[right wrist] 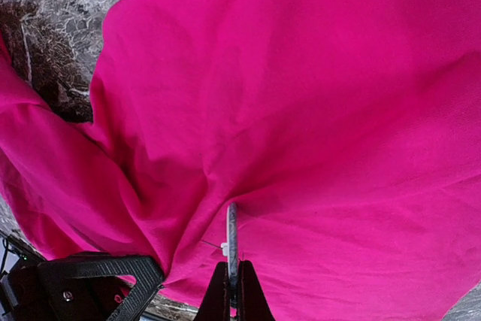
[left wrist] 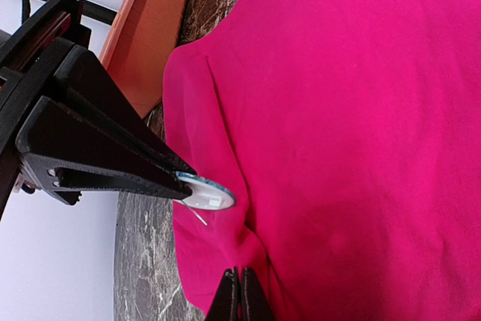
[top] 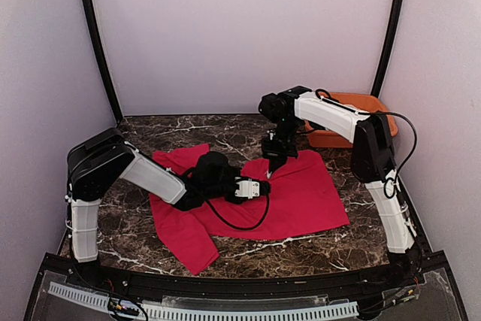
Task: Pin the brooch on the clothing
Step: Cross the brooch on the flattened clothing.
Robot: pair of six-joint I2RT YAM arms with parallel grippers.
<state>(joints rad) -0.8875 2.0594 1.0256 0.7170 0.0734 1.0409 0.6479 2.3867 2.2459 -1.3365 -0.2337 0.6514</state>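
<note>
The clothing [top: 301,201], a bright red T-shirt, lies spread on the marble table. My right gripper [right wrist: 232,268] is shut on the brooch [right wrist: 232,227], a thin round disc held edge-on just above the shirt. In the left wrist view the brooch [left wrist: 209,195] shows a pale face, with its pin sticking out over the cloth [left wrist: 361,110]. My left gripper [left wrist: 240,272] is shut, pinching a raised fold of the shirt right beside the brooch. Both grippers meet at mid-table, the left gripper [top: 263,186] just below the right gripper [top: 272,165].
An orange bin [top: 353,110] stands at the back right, behind the right arm. The dark marble table [top: 323,249] shows around the shirt. A black cable loops from the left wrist over the cloth [top: 240,223].
</note>
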